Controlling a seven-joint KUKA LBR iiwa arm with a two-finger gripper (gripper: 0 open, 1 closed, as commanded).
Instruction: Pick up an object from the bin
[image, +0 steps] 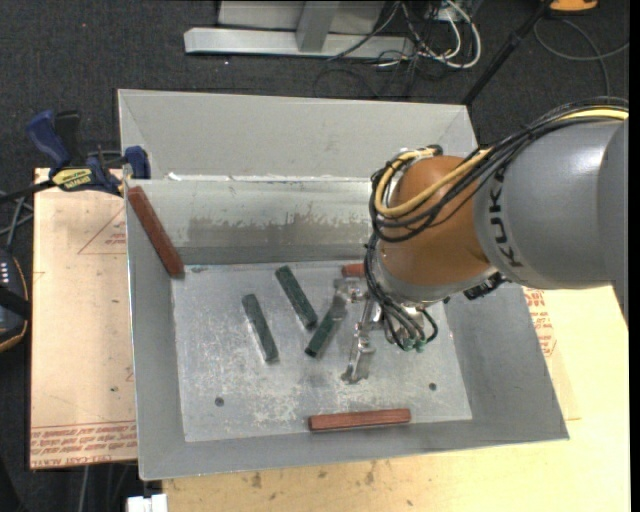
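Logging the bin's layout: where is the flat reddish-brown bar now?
In the camera view the reddish-brown bar lies flat by the bin's lower edge, right of centre, just below the end effector and apart from the nearest dark green bar.

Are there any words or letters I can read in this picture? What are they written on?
"KUKA": black letters on the grey arm.
Red print along the bottom of the card at the left: too small to read.
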